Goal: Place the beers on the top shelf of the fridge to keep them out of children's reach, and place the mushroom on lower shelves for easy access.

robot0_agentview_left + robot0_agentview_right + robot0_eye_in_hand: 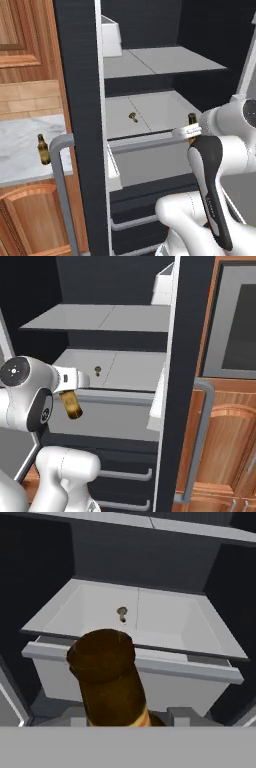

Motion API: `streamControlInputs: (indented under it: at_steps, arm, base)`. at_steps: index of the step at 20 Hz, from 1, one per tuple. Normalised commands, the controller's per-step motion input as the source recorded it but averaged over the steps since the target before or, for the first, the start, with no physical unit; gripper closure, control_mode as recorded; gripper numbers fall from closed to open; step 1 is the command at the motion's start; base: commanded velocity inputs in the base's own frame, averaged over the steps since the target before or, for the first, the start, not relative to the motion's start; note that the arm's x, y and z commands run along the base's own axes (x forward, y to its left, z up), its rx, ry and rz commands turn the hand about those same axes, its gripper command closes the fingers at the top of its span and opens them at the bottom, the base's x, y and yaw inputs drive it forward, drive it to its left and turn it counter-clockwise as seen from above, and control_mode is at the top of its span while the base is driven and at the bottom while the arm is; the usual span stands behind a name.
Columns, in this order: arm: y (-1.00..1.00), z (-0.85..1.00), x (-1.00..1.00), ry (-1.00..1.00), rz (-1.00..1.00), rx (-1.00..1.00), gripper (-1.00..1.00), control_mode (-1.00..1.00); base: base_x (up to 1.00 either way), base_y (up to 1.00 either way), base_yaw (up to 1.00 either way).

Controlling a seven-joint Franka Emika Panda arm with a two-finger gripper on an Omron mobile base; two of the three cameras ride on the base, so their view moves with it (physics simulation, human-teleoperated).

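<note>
Pincer (125,722) clamped on amber-brown beer bottle (112,677), yellowish label, before fridge (80,100).

The end effector (125,722) fingertips are visible on either side of the held beer bottle (111,677).

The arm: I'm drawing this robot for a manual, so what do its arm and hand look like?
The arm is glossy white, built of thick rounded segments. A dark charcoal, tapered panel runs down one link, and one joint ends in a round black cap with small pale marks, clear in the right base view. The hand is a short white block. No cables show.
</note>
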Motion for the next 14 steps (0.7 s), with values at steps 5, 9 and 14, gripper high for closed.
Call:
streamControlInputs:
  at_steps: [5,9,14]
  arm:
    - [0.0,0.0,0.0,0.0,0.0,0.0,1.0,1.0]
    - [-0.01,0.12,0.12,-0.06,0.11,0.07,1.0,-1.0]
    - [0.0,0.59,0.01,-0.12,-0.02,0.1,1.0,-1.0]
  base:
    - [0.41,-0.26,0.29]
    - [0.0,0.0,0.0]
    - [0.0,0.0,0.0]
